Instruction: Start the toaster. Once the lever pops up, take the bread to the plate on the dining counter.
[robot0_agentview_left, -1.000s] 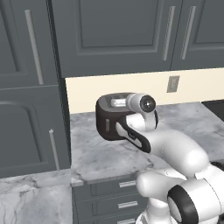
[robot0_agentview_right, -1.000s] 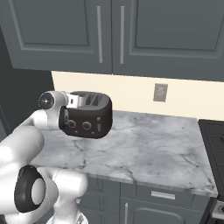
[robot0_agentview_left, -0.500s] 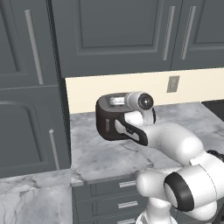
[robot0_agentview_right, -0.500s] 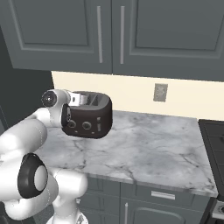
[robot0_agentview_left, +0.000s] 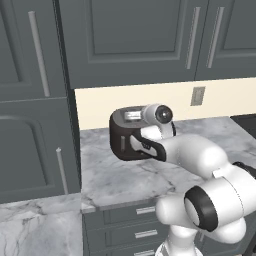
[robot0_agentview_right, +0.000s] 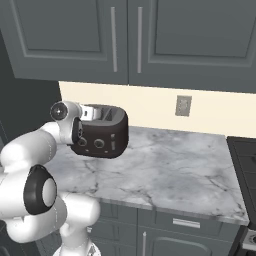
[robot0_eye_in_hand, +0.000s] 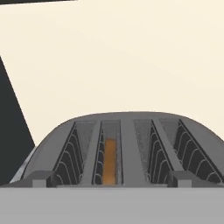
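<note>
The boxy dark brown-black toaster (robot0_agentview_right: 100, 135) with its silver slotted top is sitting at the far left of the grey-veined marble worktop (robot0_agentview_right: 170, 170), a thin golden-brown bread slice (robot0_eye_in_hand: 109, 161) standing in its left slot. The gripper (robot0_eye_in_hand: 109, 181), jaws spread wide and empty, has been drawing closer over the slots, so starting the toaster is likely next.

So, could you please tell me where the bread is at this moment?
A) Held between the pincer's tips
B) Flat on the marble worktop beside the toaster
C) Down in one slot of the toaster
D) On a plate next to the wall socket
C: the hand view looks down on the toaster and shows the golden-brown bread standing inside one slot, the second from the left in that view.
</note>
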